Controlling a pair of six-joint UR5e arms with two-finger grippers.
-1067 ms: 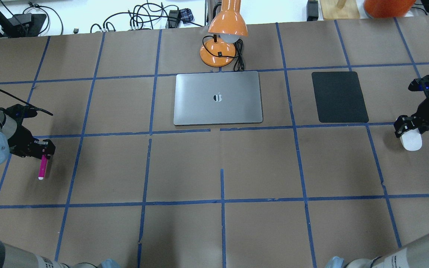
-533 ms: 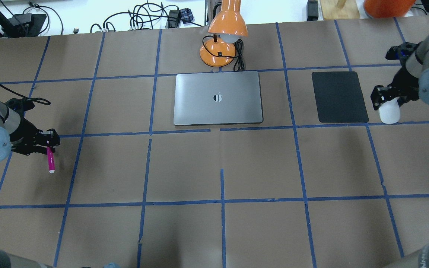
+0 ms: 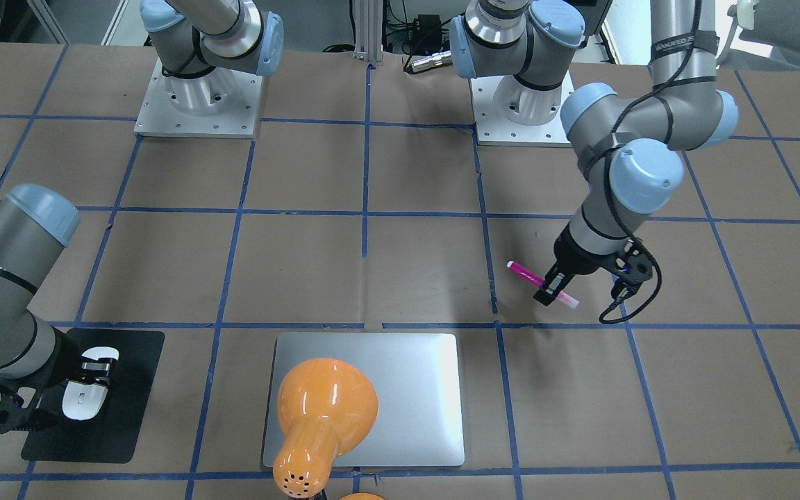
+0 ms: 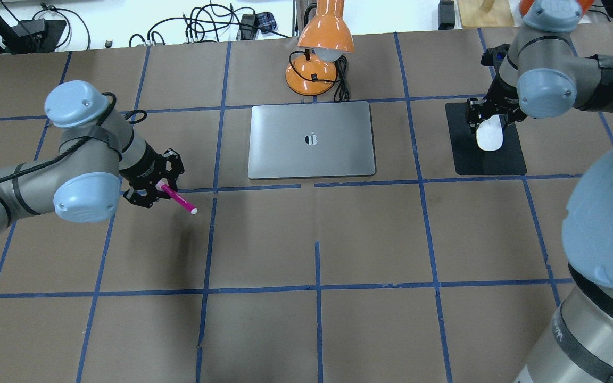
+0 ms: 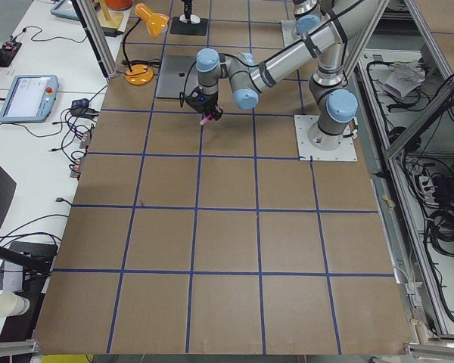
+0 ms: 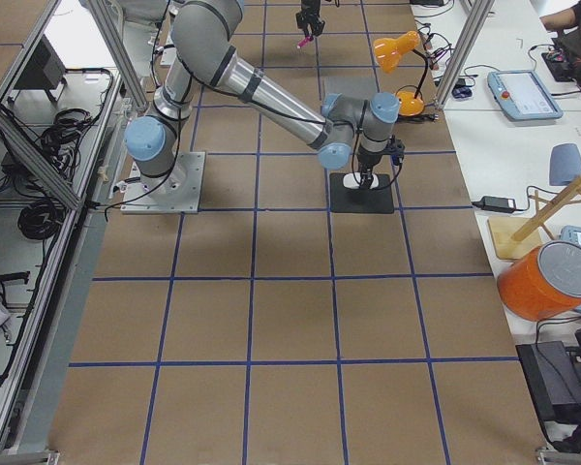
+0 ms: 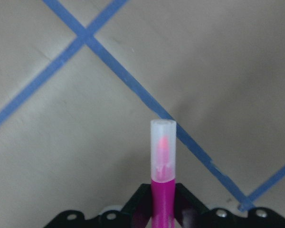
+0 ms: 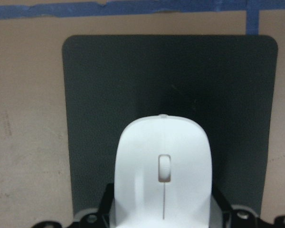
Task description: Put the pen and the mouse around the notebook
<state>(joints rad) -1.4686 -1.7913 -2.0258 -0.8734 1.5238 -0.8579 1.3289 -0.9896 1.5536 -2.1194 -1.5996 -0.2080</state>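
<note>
The left gripper (image 4: 158,186) pinches the pen (image 4: 179,200) by its pink body, and the capped end sticks out towards the far left. The pen is to the left of the notebook (image 4: 312,140), close to its near left corner but apart from it. It seems to be a little above the paper.

The right gripper (image 4: 488,123) is pressed on the sides of the mouse (image 4: 489,137), over the far part of the black mat (image 4: 498,162), to the right of the notebook. I cannot tell if the mouse already touches the mat.

I judge that the step in hand is to set both things down. For the pen, the arm should bring it nearly flat and low before the claw spreads, because a round marker probably rolls if it drops. It should stay beside the notebook, not on the lid. For the mouse, the arm should go down until the base sits fully on the mat, then spread the claw and rise straight up, so that the smooth shell is not dragged sideways.
</note>
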